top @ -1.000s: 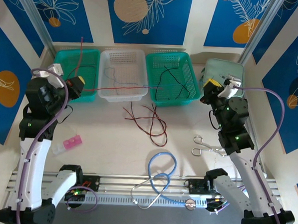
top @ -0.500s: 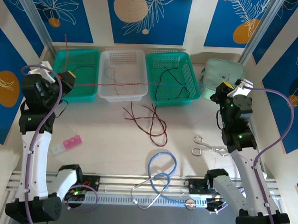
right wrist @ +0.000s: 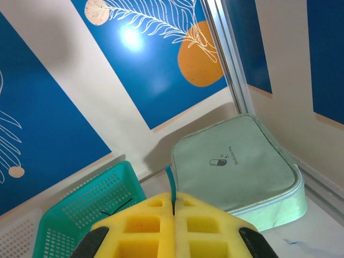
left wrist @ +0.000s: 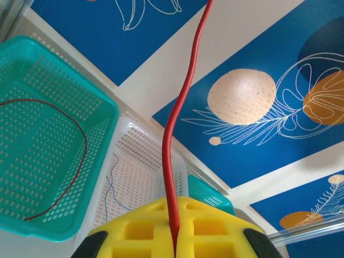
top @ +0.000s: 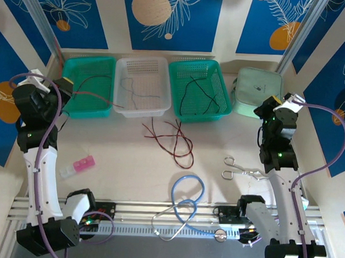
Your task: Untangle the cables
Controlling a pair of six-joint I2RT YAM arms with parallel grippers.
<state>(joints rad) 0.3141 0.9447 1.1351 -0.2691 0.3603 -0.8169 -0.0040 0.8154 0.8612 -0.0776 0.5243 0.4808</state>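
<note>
Blue leaf-print walls (top: 166, 19) ring your pale surface (top: 119, 143). Your left claw (left wrist: 173, 215) pinches a red cable (left wrist: 177, 123), its top cut off at 12 o'clock. Your right claw (right wrist: 173, 207) is closed, and the sliver (right wrist: 170, 183) at its seam is unreadable. Other cables (top: 182, 145) lie mid-surface and in the baskets (top: 199, 62) at 12.

L pincer (left wrist: 173, 236) clamping red cable (left wrist: 177, 123)

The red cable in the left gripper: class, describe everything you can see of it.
The red cable is thin, smooth and flexible, rubbery-looking. The left gripper is shut on it, pinching it between yellow pads. From there it rises in a gentle curve. In the top view it trails right over the left teal basket towards the white basket.
</note>
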